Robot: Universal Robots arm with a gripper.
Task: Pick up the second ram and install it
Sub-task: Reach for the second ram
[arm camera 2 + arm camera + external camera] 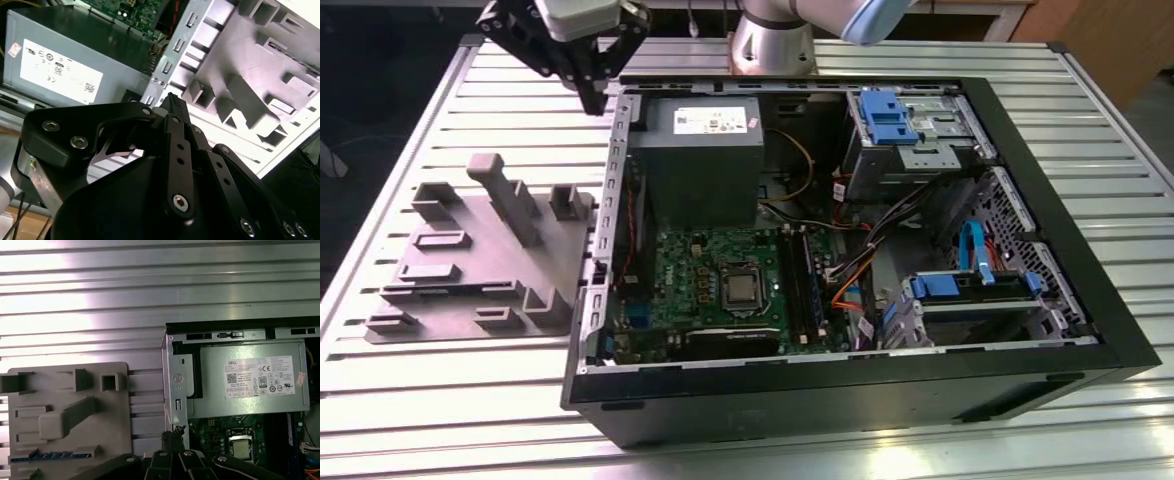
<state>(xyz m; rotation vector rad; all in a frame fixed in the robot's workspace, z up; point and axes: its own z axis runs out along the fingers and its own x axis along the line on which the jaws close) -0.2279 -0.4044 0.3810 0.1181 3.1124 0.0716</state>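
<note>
Nearest in the exterior view lies the open computer case [854, 405] on its side, with the green motherboard [720, 290] visible inside. Its long black memory sockets [807, 290] run beside the processor. I cannot tell for sure whether one of them already carries a strip.

To the exterior view's left of the case stands the grey holder [467, 255] with its blocks and slots. In the first wrist view, a thin blue-green strip sits in one slot of this holder. I judge it to be the second ram [50, 456], so it is not yet picked up and not yet installed.

Farther back, the tool [594, 98] hangs above the table, just beside the far corner of the case and near the grey power supply box [700, 150]. It is well apart from the ram. In the second wrist view the fingertips [171, 100] come together to a narrow point with nothing between them, so the tool is closed and holds nothing. The whole task therefore seems to be left to do.

The table [454, 400] is made of long, shiny aluminium slats. Behind it stands the arm base [774, 45], and past that are a wooden surface and a dark floor.
</note>
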